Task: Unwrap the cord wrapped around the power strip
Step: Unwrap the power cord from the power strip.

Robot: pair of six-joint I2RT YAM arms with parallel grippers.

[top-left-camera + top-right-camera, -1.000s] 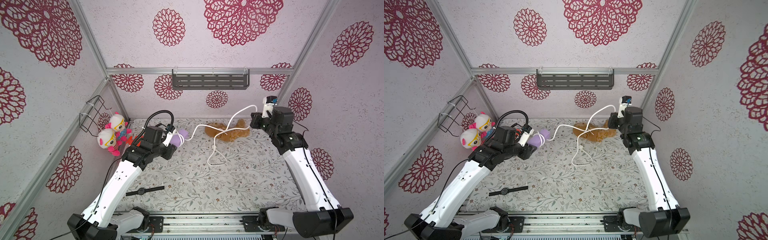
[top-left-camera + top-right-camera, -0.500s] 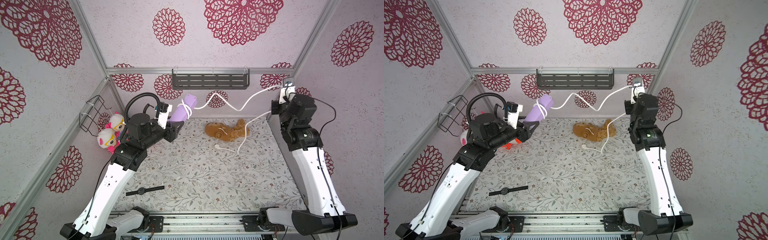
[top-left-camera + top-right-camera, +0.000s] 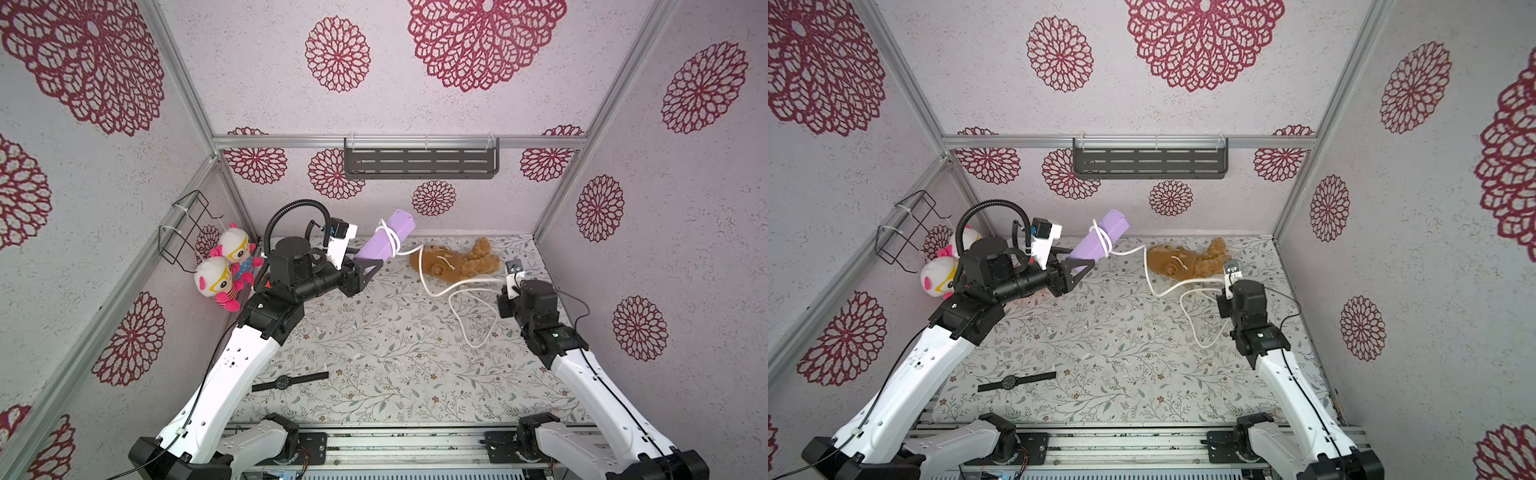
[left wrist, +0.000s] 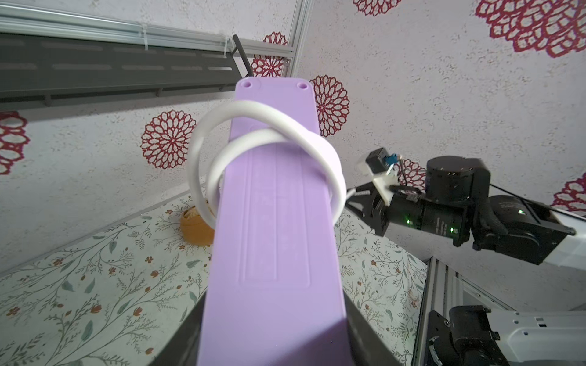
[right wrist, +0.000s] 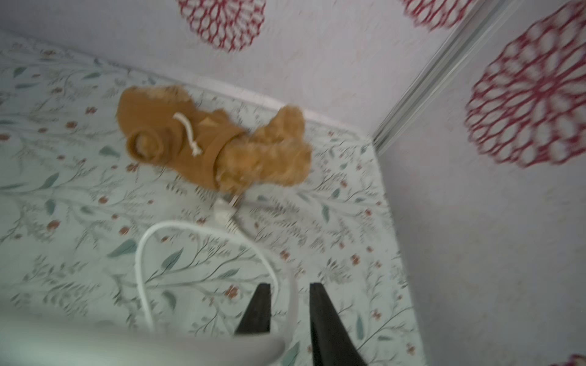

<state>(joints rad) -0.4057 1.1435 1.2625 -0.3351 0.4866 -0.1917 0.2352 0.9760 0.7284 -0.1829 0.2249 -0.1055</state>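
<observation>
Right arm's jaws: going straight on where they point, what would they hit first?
The white cord runs between the open jaws of the right gripper; beyond it, probably the flowered table just short of the teddy bear. Depth is unclear.

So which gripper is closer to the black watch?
Left. The left gripper, holding the power strip, is raised beyond the watch on its side of the table; the right gripper sits far across, by the teddy bear.
</observation>
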